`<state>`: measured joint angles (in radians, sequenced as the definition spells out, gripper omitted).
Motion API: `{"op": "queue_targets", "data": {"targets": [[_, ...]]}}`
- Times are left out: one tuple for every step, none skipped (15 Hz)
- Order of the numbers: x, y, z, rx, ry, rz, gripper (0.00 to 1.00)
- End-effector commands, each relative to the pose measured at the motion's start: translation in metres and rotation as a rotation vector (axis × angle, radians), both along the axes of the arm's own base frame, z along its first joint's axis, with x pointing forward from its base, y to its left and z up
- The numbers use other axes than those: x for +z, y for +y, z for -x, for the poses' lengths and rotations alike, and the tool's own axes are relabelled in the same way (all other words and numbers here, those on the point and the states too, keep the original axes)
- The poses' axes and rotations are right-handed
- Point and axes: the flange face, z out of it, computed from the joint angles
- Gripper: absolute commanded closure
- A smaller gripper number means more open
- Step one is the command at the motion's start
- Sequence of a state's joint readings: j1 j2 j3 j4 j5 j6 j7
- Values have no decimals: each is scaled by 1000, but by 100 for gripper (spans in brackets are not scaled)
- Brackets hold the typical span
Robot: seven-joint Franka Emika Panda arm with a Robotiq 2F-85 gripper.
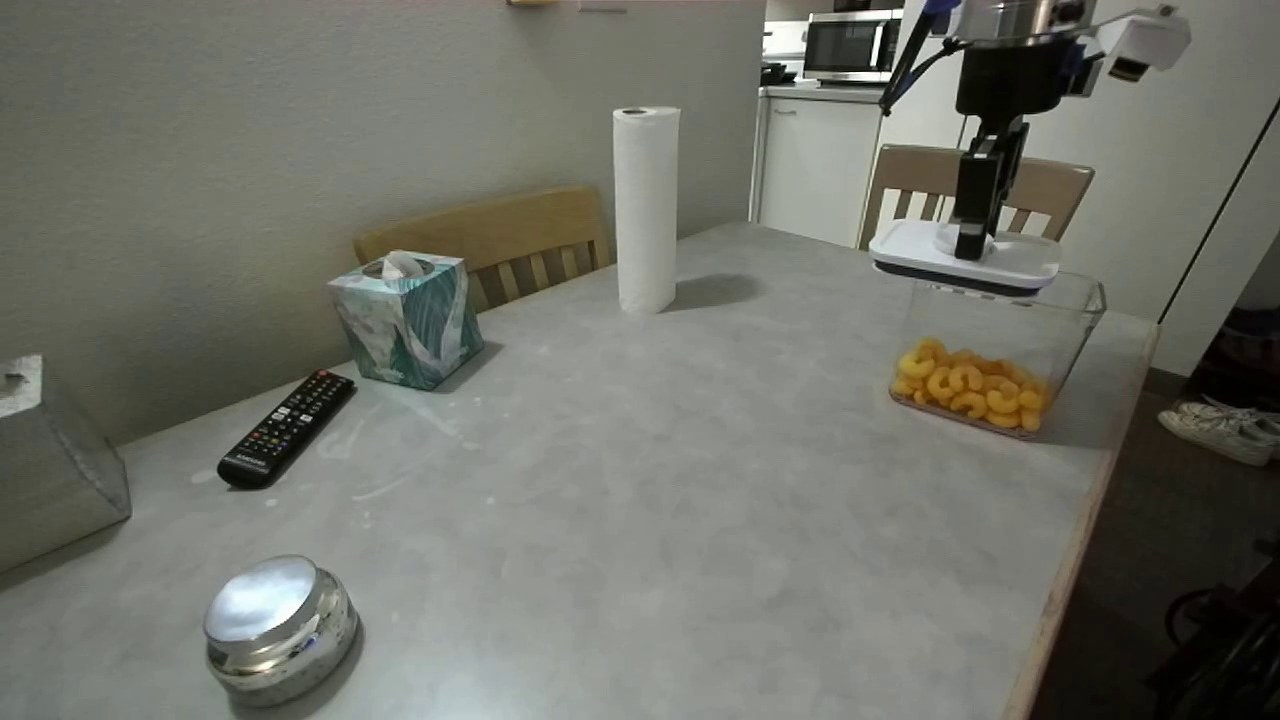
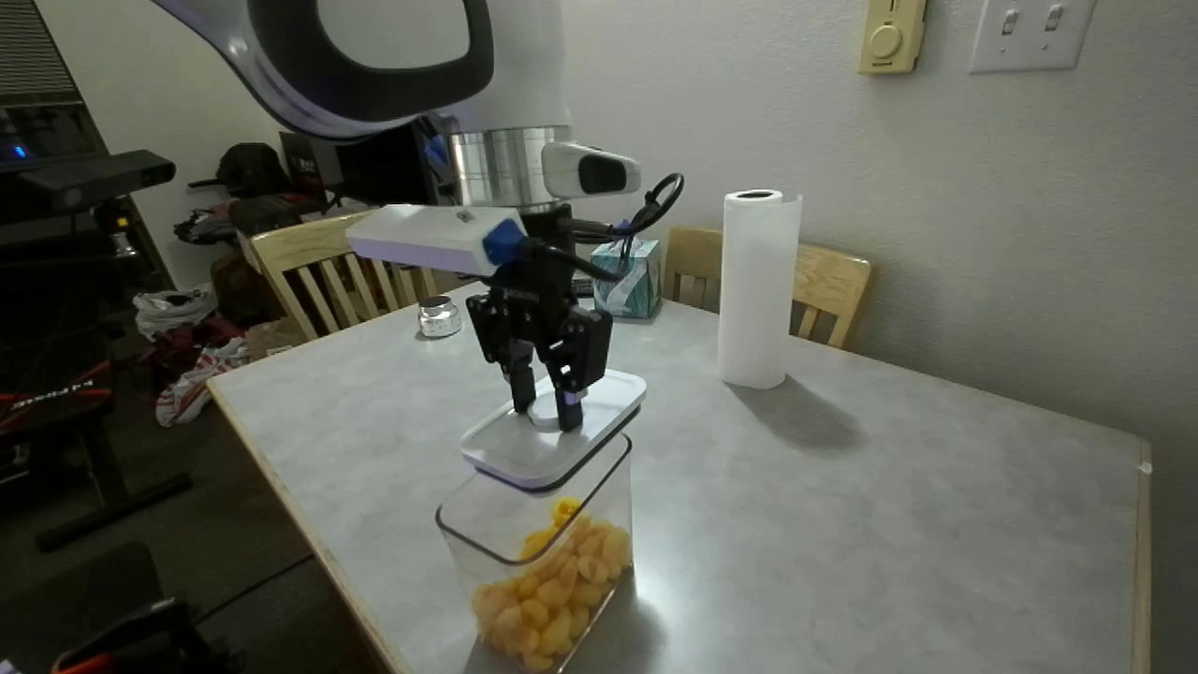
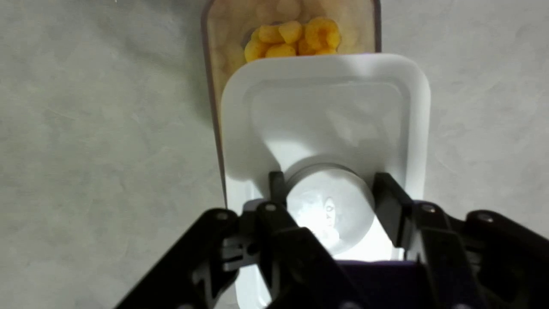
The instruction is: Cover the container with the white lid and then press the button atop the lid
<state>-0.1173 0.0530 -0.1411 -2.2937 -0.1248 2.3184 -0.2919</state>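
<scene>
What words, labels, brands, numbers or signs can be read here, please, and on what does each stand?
"SAMSUNG": on the remote control; key markings too small to read.
Button on the white lid: marking too blurred.
White arm-mounted box: mark too small.
Black item, in an exterior view: lettering too blurred.

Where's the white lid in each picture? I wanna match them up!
In an exterior view: white lid, upper right.
In an exterior view: white lid, just below the middle.
In the wrist view: white lid, big, across the middle and below.
Shared landmark: the yellow-orange snacks, visible in all three views.
</scene>
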Motion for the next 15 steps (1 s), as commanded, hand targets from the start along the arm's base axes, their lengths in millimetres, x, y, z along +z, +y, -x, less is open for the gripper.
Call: {"op": "queue_targets", "data": {"targets": [[0, 0, 0, 0, 1, 0, 47], [0, 0, 0, 0, 1, 0, 47], [0, 0, 0, 0, 1, 0, 47], [0, 0, 0, 0, 1, 0, 47], [0, 0, 0, 0, 1, 0, 47], [0, 0, 0, 0, 1, 0, 72], [-2, 2, -7, 6, 12, 2, 72], [-5, 5, -12, 12, 22, -2, 72], [-6, 7, -15, 17, 26, -2, 72], [-7, 9, -16, 16, 29, 0, 72], [-7, 10, -17, 15, 29, 0, 72], [-6, 9, -17, 11, 26, 6, 72], [-5, 8, -17, 6, 23, 12, 72], [-4, 7, -17, 0, 20, 15, 72], [-2, 4, -15, -7, 15, 21, 72]]}}
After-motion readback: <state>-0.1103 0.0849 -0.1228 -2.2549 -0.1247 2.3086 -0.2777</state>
